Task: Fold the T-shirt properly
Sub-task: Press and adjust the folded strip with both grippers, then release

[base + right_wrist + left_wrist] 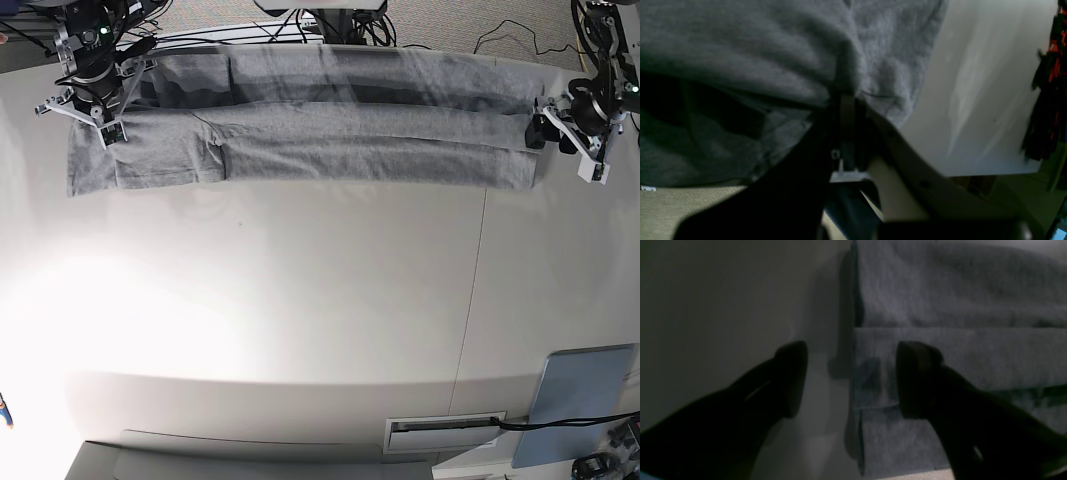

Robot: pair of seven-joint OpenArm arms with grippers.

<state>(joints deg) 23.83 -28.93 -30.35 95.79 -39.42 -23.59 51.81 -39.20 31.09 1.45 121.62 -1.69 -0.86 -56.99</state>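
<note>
The heather-grey T-shirt point(320, 145) lies folded into a long strip along the table's far edge, plain side up. My right gripper point(103, 112), at the base view's left, is over the strip's left end. In the right wrist view it point(846, 98) is shut on a bunched fold of the shirt point(756, 43). My left gripper point(549, 126) is at the strip's right end. In the left wrist view it point(853, 380) is open and straddles the shirt's edge: one finger point(917, 380) is over the layered cloth point(957, 300), the other point(791, 380) is over bare table.
The white table point(300, 300) stretches toward the near side. A rigid grey-blue panel point(580, 405) lies at the near right corner beside a slot point(445, 432) in the table. Cables point(340, 30) run behind the far edge.
</note>
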